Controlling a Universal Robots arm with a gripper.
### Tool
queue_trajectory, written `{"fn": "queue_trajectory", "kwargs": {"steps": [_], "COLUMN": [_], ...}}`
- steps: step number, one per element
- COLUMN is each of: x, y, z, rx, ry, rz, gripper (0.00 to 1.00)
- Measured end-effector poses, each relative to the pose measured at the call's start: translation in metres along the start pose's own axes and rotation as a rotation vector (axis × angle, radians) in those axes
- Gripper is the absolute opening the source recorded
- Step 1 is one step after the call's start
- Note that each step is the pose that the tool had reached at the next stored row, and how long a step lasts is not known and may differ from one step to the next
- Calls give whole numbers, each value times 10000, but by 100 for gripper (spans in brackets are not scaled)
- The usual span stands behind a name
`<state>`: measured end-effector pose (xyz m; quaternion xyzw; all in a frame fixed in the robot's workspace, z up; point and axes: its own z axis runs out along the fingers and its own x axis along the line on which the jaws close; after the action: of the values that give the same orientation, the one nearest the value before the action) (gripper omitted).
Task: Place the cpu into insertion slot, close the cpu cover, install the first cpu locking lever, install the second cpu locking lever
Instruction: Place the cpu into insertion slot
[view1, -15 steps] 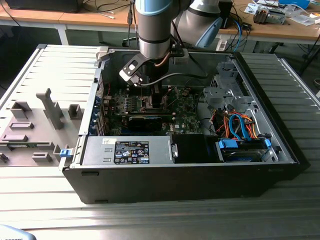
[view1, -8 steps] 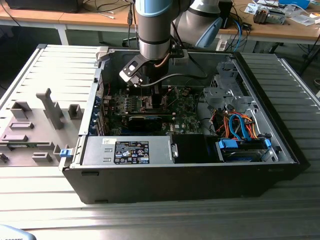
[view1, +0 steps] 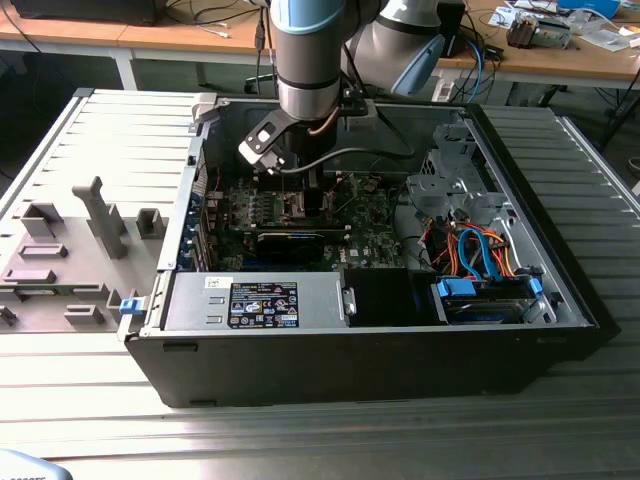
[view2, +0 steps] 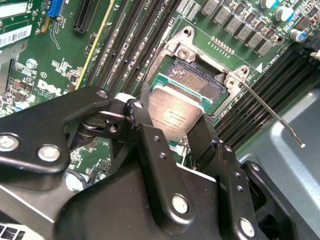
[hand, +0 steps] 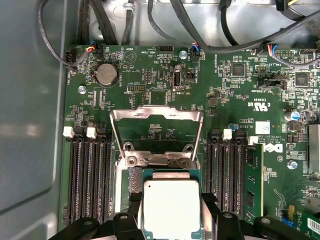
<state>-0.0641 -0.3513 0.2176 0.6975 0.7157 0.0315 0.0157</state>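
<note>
Closest to the lens, noted: black fingers (view2: 150, 145) clamped on two opposite edges of the cpu (view2: 175, 112), dull metal top facing up. Held just over the insertion slot (view2: 192, 80), partly overlapping it, with a strip of bare contacts exposed beyond the chip's far edge. Cannot tell whether touching the socket or level with it. Judged as the placement step, chip not yet seated. Found standing open behind the socket in the first wrist view: cpu cover (hand: 156, 114), clear of the path. Found swung out to one side: thin locking lever (view2: 272, 115), unlatched. Flanked on both sides by memory slots (hand: 87, 175). For good execution: level the chip, match its notches and corner mark to the socket, lower straight without sideways slide, press nothing onto the contacts, release only once flat inside the rim. Located inside the open computer case (view1: 350, 350) on the ribbed table (view1: 130, 130), arm (view1: 310, 60) set over it from above.
</note>
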Motion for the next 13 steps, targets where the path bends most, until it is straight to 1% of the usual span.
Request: {"fn": "queue_trajectory", "kwargs": {"steps": [2, 5, 10, 12, 13], "x": [10, 20, 86, 89, 90], "y": [-1, -16, -36, -50, -58], "z": [11, 25, 81, 99, 119], "rx": [-3, -4, -5, -5, -5], "ry": [-10, -11, -15, -16, -16], "rz": [152, 155, 230, 234, 239], "gripper": [55, 55, 55, 55, 55]}}
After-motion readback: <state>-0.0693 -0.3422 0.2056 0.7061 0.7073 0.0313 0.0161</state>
